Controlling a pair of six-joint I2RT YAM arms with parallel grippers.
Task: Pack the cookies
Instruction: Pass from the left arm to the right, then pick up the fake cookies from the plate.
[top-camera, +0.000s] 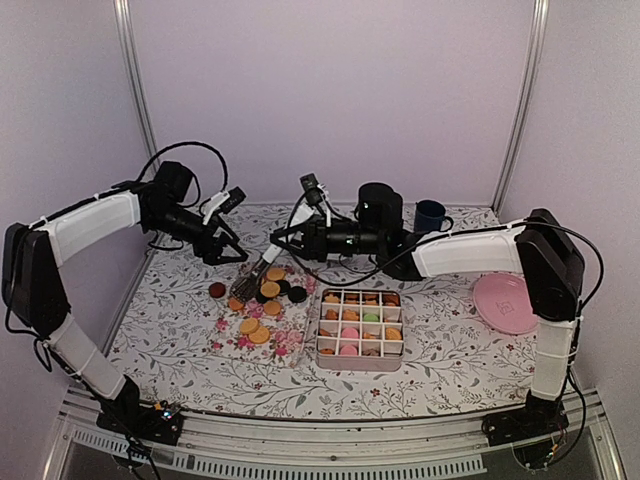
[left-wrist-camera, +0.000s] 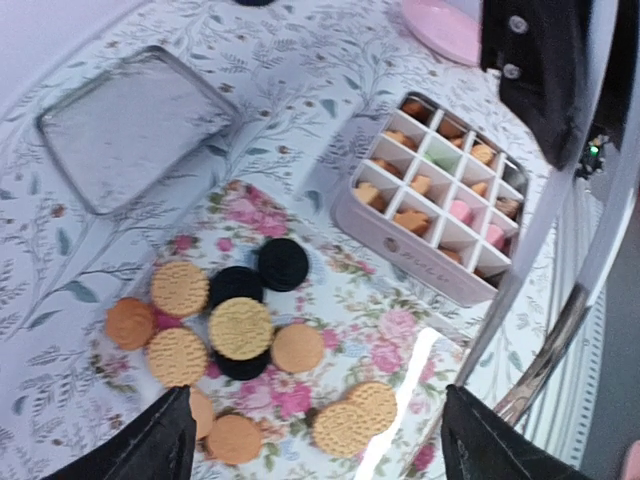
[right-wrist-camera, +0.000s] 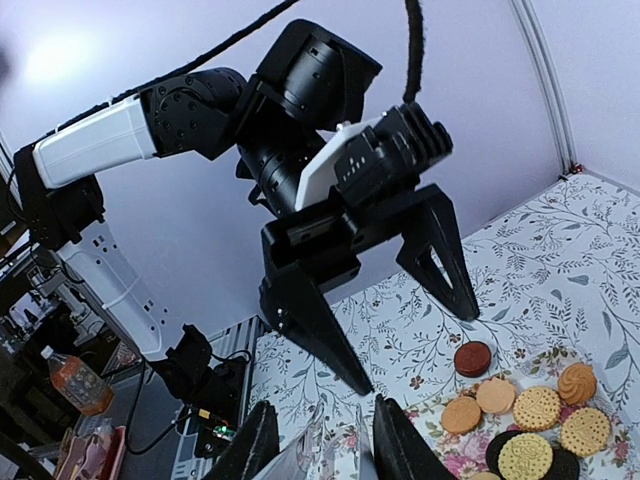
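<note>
The left gripper (top-camera: 228, 254) is wide open, with nothing between its two fingers. It hangs in the air over the back left part of the table (top-camera: 450, 372). The right gripper (top-camera: 277, 237) reaches across from the other side, and its tips are held up high over the loose cookies (top-camera: 268, 290). Its fingers (right-wrist-camera: 395, 440) are a little apart and something pale shows between them, but I cannot tell if it is squeezing anything. The loose cookies lie in a bunch on a flowery plate (top-camera: 288, 338). Most are orange and golden, and a few are black. One brown cookie (top-camera: 217, 290) sits alone on the tablecloth, just beside the plate's left edge. Right next to the plate, on its right, is a white box (top-camera: 360, 366) split into little square holes. Many holes have cookies in them: orange ones, pink ones and a green one. A flat grey tin lid (left-wrist-camera: 135, 125) lies further back on the table. A pink plate (top-camera: 505, 303) is far over on the right, and a dark blue cup (top-camera: 431, 215) stands at the back.
</note>
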